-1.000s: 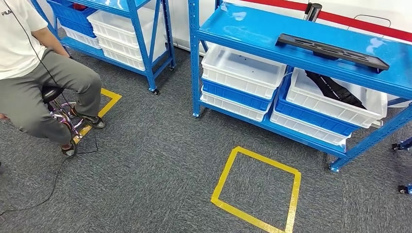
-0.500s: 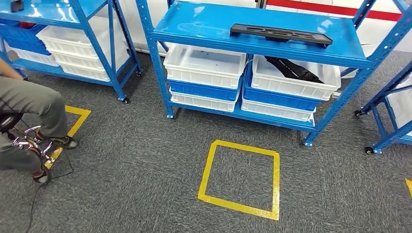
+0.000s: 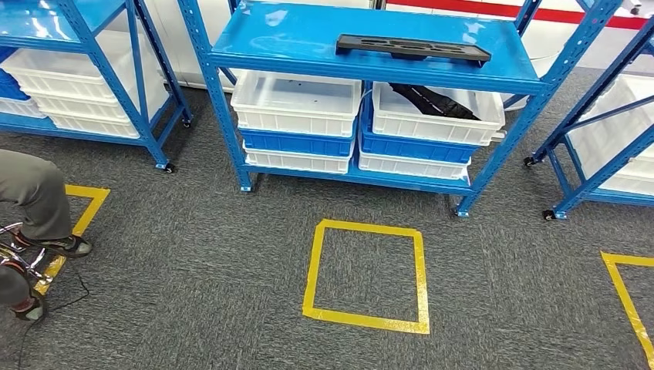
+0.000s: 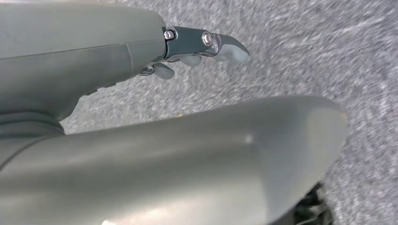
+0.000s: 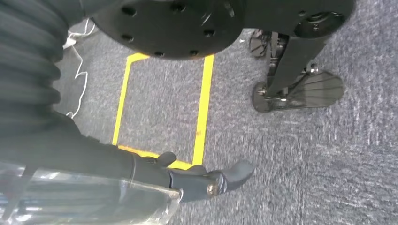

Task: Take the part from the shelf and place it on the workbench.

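Before the blue shelf (image 3: 370, 48), a yellow floor square (image 3: 365, 275).

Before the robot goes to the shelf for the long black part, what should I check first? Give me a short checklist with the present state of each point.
1. Long flat black part lies on the top board of the blue metal shelf, free to take: ok.
2. Path over the grey carpet to the yellow tape square before the shelf is free of things: ok.
3. Seated person's leg stays at the left, away from the path: ok.
4. Left robot hand holds nothing, hanging over the carpet: ok.
5. Right robot hand holds nothing, fingers apart: ok.
6. Robot stands inside the square, within reach of the part: not ok.
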Action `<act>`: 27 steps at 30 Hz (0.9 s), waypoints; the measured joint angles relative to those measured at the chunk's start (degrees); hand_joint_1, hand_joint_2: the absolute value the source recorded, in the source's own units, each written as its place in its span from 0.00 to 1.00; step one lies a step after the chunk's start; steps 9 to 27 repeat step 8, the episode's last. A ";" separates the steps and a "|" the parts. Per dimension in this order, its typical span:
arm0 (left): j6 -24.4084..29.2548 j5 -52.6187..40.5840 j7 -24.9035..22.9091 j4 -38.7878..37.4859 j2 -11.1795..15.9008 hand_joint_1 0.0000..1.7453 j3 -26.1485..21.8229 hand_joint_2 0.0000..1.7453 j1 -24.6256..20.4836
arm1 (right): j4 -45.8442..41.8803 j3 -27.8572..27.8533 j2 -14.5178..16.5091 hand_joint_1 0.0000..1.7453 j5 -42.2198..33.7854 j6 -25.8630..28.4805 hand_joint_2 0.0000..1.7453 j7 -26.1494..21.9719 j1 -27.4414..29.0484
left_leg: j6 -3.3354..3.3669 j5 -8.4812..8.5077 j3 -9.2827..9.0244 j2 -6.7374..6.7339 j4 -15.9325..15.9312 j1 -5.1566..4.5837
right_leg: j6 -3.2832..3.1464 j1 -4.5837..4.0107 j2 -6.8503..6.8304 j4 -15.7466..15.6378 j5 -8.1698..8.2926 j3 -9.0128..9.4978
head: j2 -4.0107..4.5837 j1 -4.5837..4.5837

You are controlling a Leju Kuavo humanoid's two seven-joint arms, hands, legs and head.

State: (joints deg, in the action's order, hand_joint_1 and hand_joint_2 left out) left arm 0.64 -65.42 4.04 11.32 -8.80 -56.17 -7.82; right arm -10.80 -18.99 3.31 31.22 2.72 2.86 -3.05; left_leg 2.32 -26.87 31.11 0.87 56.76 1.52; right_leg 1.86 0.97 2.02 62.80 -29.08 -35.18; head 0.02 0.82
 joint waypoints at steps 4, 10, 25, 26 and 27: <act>0.52 0.12 1.06 0.01 0.13 0.00 -0.46 0.00 0.04 | 0.00 -0.05 0.00 0.00 0.07 -0.15 1.00 0.01 -0.21 | 0.23 -0.12 0.17 -1.31 0.00 -0.33 | 0.23 0.21 -1.36 11.16 -4.07 -4.94 | 0.00 -0.25; 2.16 -0.04 1.38 0.01 0.14 0.00 -0.62 0.00 0.03 | 0.00 -0.15 -0.16 0.00 0.34 -0.27 1.00 0.09 0.01 | -0.42 -0.44 -0.34 -1.62 0.08 -0.36 | 1.81 0.67 -2.13 -1.86 0.48 2.55 | 0.00 -0.43; 2.16 -0.04 1.38 0.01 0.14 0.00 -0.62 0.00 0.03 | 0.00 -0.15 -0.16 0.00 0.34 -0.27 1.00 0.09 0.01 | -0.42 -0.44 -0.34 -1.62 0.08 -0.36 | 1.81 0.67 -2.13 -1.86 0.48 2.55 | 0.00 -0.43; 2.16 -0.04 1.38 0.01 0.14 0.00 -0.62 0.00 0.03 | 0.00 -0.15 -0.16 0.00 0.34 -0.27 1.00 0.09 0.01 | -0.42 -0.44 -0.34 -1.62 0.08 -0.36 | 1.81 0.67 -2.13 -1.86 0.48 2.55 | 0.00 -0.43; 2.16 -0.04 1.38 0.01 0.14 0.00 -0.62 0.00 0.03 | 0.00 -0.15 -0.16 0.00 0.34 -0.27 1.00 0.09 0.01 | -0.42 -0.44 -0.34 -1.62 0.08 -0.36 | 1.81 0.67 -2.13 -1.86 0.48 2.55 | 0.00 -0.43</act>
